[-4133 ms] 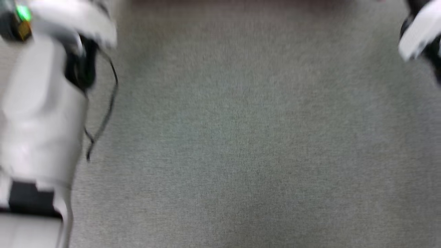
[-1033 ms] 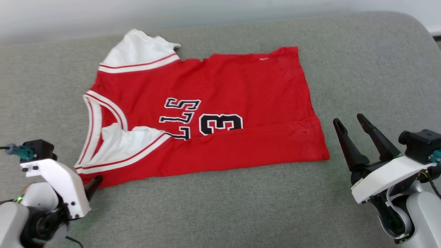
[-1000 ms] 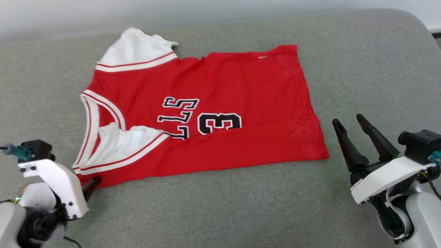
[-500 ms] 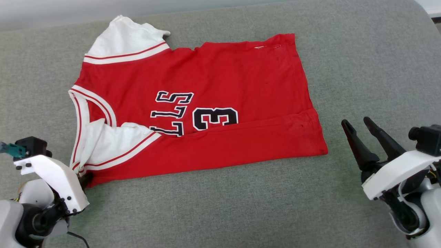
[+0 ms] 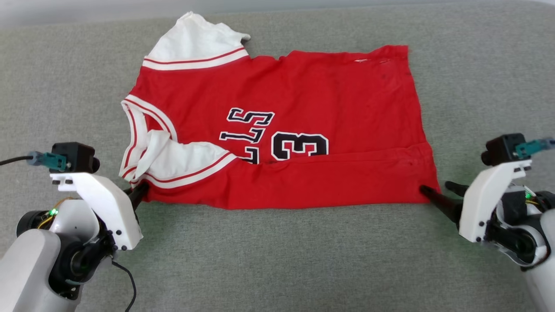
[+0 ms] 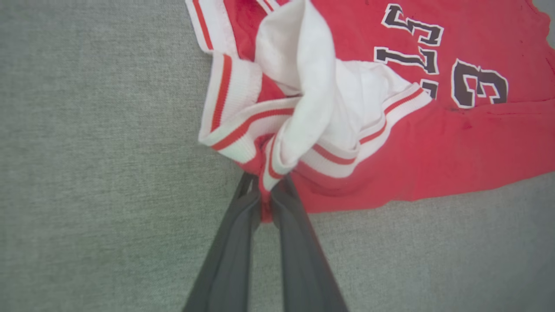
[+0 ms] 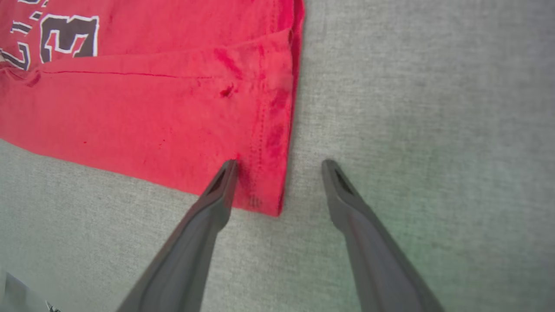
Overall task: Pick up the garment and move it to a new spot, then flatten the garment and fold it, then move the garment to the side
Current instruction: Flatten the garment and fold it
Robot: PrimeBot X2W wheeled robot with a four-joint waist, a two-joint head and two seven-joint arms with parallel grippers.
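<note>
The red jersey lies flat on the grey woven surface, its near edge folded over and hiding part of the black lettering. The left tool is clamped on the bunched sleeve-trim corner, its tips buried in cloth. The right tool stands open astride the stitched hem corner, perhaps resting one finger on it.

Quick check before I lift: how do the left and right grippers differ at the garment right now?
The left gripper is shut on the garment, pinching its bunched striped sleeve trim; the right gripper is open, its jaws straddling the red hem corner without clamping. Cloth at the left gripper is gathered; at the right gripper it lies flat. Both sit at the garment's near edge, low over the grey cushion.
</note>
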